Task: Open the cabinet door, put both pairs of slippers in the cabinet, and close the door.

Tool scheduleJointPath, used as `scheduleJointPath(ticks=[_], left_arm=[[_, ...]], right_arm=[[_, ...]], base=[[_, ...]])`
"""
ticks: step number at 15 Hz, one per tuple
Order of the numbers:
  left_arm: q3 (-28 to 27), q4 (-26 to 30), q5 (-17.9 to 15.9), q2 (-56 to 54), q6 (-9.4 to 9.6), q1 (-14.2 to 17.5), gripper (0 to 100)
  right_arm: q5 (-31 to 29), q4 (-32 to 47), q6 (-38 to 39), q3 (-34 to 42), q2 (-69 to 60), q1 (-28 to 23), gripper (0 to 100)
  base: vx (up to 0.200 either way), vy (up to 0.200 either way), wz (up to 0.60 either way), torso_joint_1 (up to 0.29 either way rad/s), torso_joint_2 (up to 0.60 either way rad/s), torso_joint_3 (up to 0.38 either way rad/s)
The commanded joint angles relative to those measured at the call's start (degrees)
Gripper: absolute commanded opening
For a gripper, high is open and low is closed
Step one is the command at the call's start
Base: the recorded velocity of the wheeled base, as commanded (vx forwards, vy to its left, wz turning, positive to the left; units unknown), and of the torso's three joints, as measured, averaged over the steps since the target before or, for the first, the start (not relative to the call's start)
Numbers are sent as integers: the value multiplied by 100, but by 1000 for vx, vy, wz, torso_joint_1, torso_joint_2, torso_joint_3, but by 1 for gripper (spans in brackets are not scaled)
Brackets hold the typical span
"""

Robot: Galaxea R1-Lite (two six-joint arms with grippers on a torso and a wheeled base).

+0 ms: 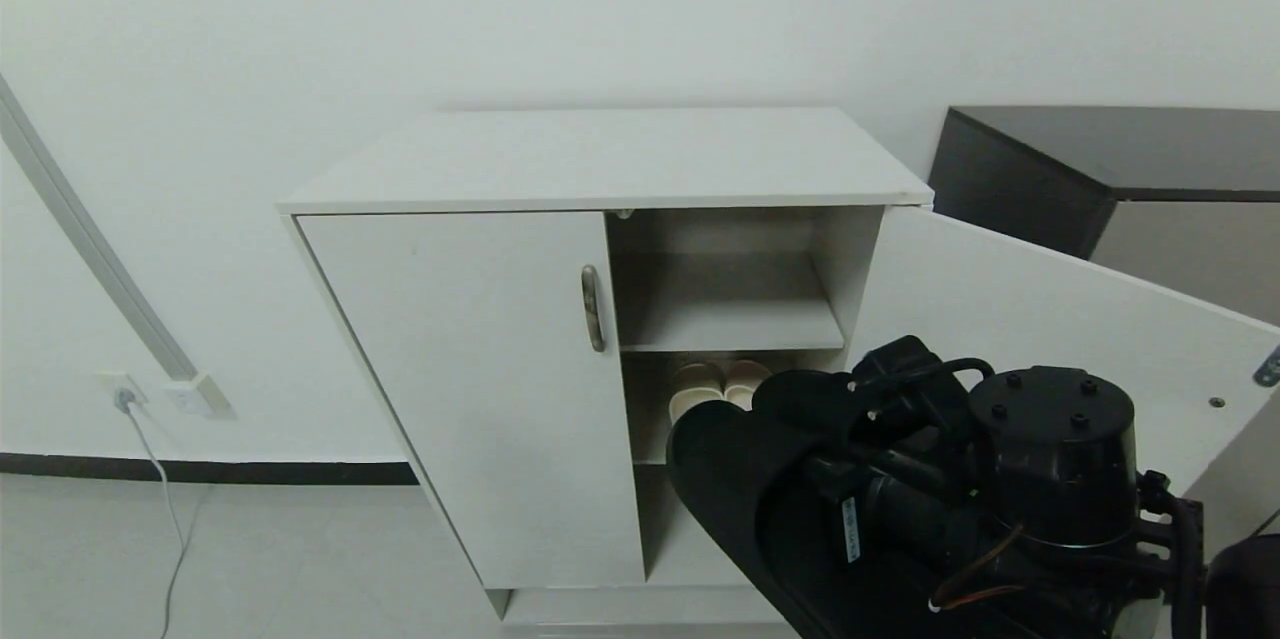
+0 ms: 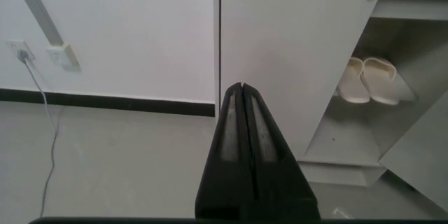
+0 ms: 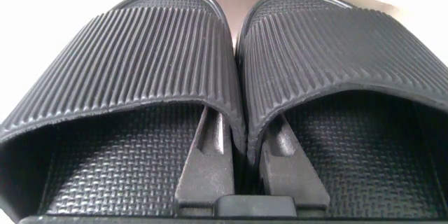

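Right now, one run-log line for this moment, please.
right door open | beige slippers in cabinet | right gripper shut on black slippers | left gripper shut, empty

Head camera sits high, facing forward and down at the cabinet [image 1: 600,154] from mid range, with the open compartment near centre and the black slippers [image 1: 720,499] close in at 5 o'clock. Left wrist camera rides low and stands off, sighting along the left pincer [image 2: 241,92] toward the cabinet front; with the head view it shares the cream slippers [image 2: 369,80] on the shelf. Right wrist camera sits hard against the black slippers, facing their ribbed straps.
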Motion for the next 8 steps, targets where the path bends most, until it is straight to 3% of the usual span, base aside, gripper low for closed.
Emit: scheduleJointPath(ticks=[1, 8], left_arm=[[2, 2, 9, 0, 2, 2, 0], [-6, 2, 9, 0, -7, 2, 0]], right_arm=[[1, -5, 1, 4, 32, 0, 0], [1, -67, 1, 40, 41, 70, 0]], base=[[0, 0, 0, -134, 476, 334], [0, 0, 0, -87, 456, 364]])
